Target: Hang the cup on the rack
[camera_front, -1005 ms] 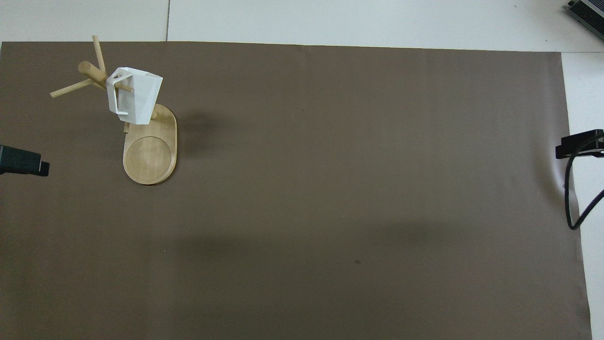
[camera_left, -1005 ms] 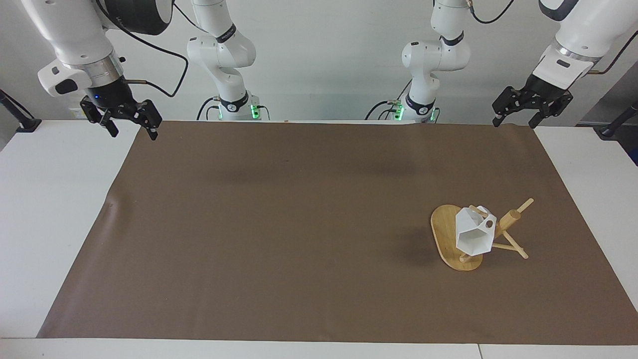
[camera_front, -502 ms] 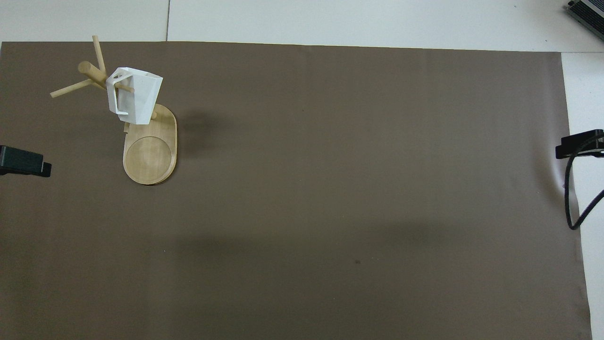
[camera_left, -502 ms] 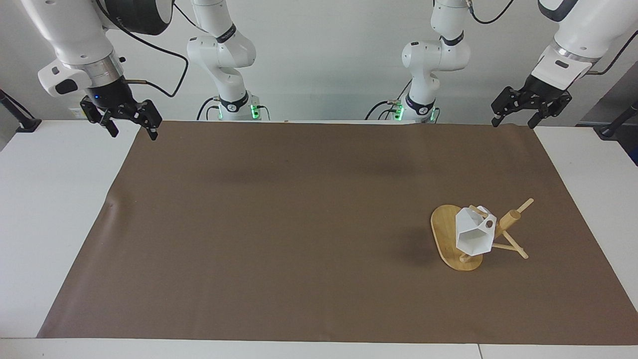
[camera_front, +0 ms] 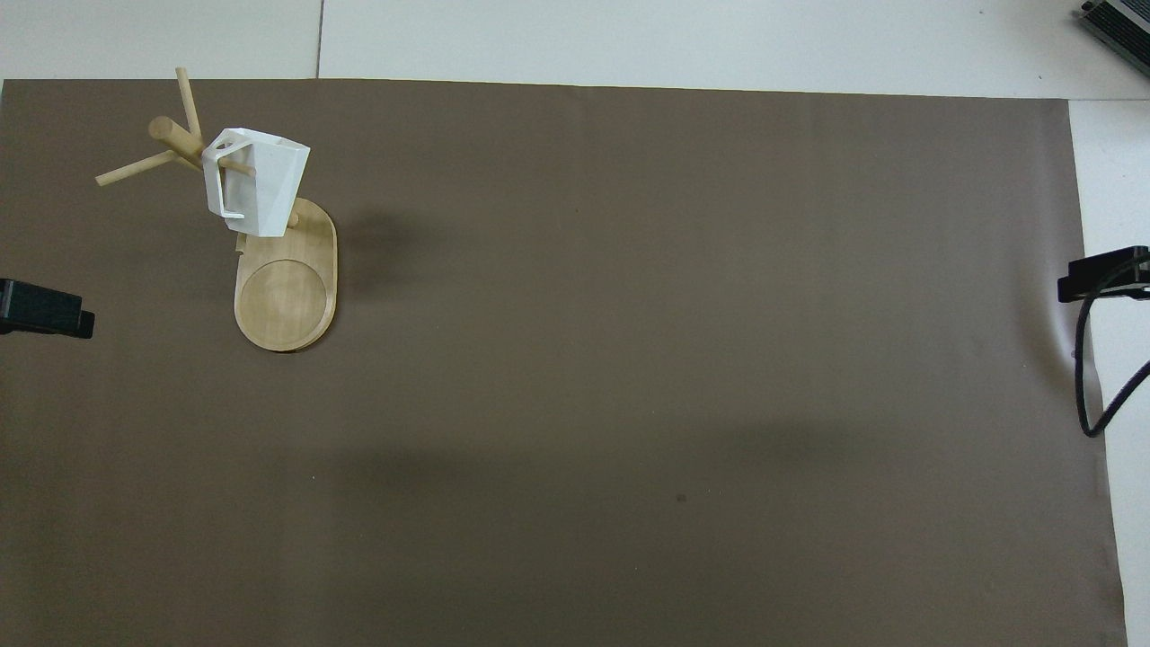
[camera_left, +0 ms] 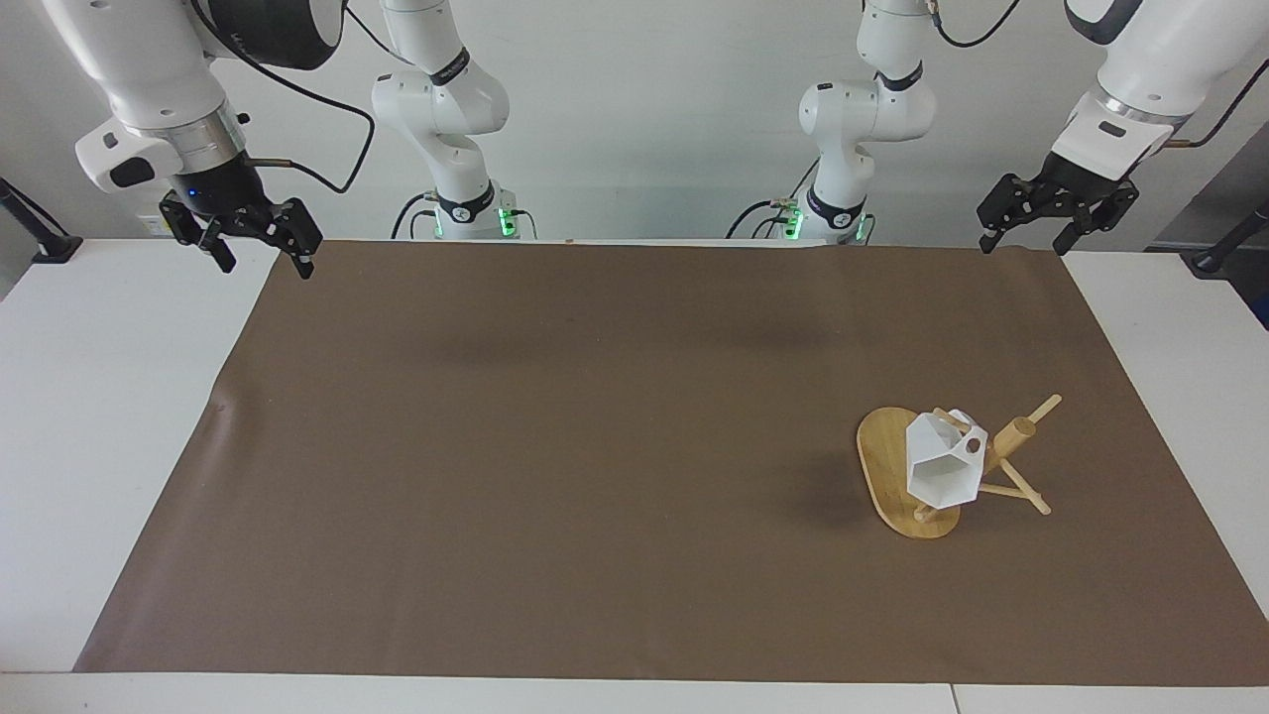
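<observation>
Since a second ago your left end effector [camera_left: 1056,213] has stayed still at upper right—fingers apart like the waiting right end effector [camera_left: 243,238] upper left—cup [camera_left: 942,466] hangs on the rack [camera_left: 892,476] lower right, so just hold clear.

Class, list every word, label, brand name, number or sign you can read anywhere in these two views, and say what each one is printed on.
No text can be read in either view.
Right arm's dark upper housing: a faint mark, too small to read.
Cup: plain white, no print.
Rack: bare bamboo, no label.
Brown mat: unmarked.
Left gripper and right gripper: no lettering visible.
</observation>
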`<move>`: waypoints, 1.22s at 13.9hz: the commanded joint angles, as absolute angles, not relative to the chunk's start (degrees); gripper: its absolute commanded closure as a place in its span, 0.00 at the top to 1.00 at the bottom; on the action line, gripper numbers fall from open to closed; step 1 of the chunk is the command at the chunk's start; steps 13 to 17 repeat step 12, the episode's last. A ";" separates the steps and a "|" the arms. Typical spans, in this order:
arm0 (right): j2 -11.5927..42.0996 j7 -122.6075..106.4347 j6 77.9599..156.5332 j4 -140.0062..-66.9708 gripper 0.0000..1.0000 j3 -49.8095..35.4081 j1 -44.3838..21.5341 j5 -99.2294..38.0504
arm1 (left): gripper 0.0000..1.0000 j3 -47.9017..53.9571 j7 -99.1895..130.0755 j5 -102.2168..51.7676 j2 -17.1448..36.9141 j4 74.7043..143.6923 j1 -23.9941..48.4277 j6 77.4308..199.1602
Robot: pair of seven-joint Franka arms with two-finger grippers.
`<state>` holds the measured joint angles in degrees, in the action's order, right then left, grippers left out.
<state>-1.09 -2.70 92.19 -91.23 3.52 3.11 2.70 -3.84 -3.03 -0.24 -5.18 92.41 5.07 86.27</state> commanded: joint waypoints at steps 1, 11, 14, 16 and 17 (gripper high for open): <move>-1.93 -2.55 91.67 -91.93 1.00 3.34 3.34 2.46 | 1.00 -4.48 -3.51 1.49 -5.01 91.93 6.15 85.60; -1.93 -2.55 91.67 -91.93 1.00 3.25 3.34 2.46 | 1.00 -4.48 -4.48 2.55 -4.83 91.23 6.24 84.29; -1.93 -2.55 91.67 -91.93 1.00 3.25 3.34 2.46 | 1.00 -4.48 -5.53 2.46 -4.92 91.23 6.24 83.94; -1.93 -2.55 91.67 -91.93 1.00 3.25 3.34 2.46 | 1.00 -4.48 -5.53 2.46 -4.92 91.23 6.24 83.94; -1.93 -2.55 91.67 -91.93 1.00 3.25 3.34 2.46 | 1.00 -4.48 -5.53 2.46 -4.92 91.23 6.24 83.94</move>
